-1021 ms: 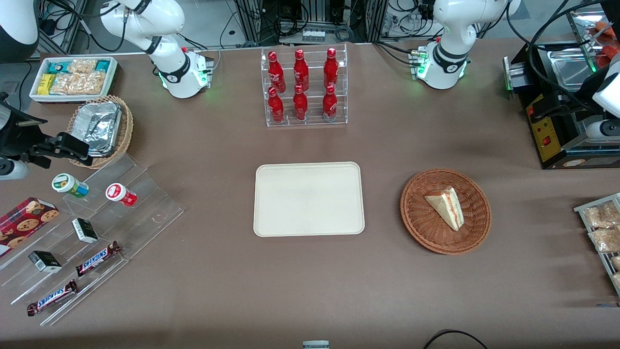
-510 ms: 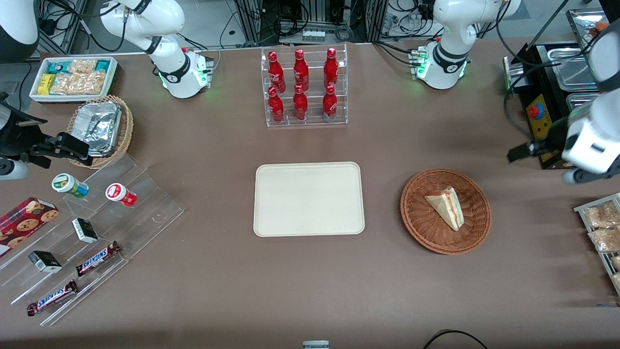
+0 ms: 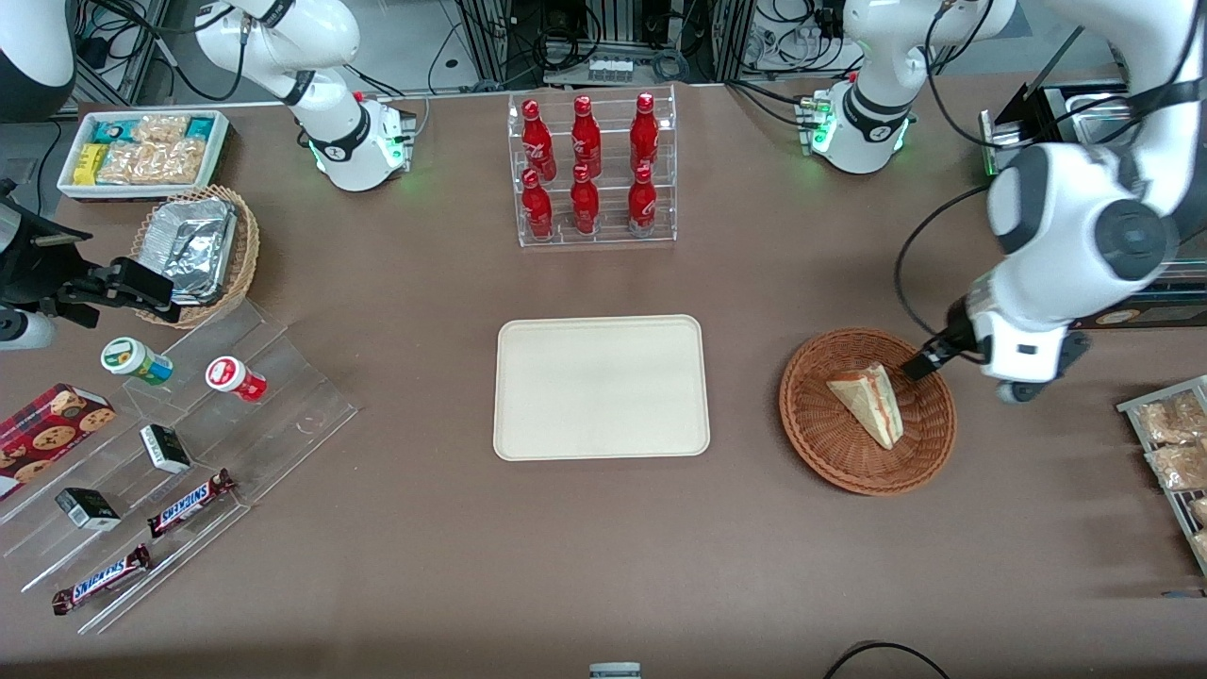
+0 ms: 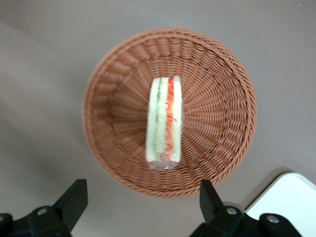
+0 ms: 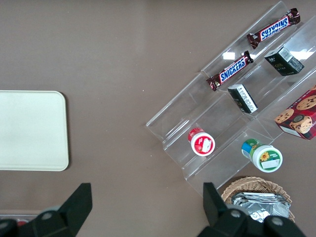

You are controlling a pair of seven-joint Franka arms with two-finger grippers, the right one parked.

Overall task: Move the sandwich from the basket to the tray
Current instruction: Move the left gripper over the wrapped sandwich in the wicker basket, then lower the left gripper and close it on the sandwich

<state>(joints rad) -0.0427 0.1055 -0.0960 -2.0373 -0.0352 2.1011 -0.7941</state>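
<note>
Sandwich [image 3: 868, 404] lies in the reddish-brown basket [image 3: 813, 436] on the desk [image 3: 603, 556] — well apart from the tray [image 3: 601, 387] — with the gripper [image 4: 140, 200] above the basket, jaws spread wide and empty.

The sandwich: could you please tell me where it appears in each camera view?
Front view: the sandwich lies in the basket, toward the working arm's end from the tray; the open gripper hovers above the basket's rim.
Left wrist view: sandwich at the basket's centre.
Right wrist view: not in it.
Shared landmark: the tray.
</note>
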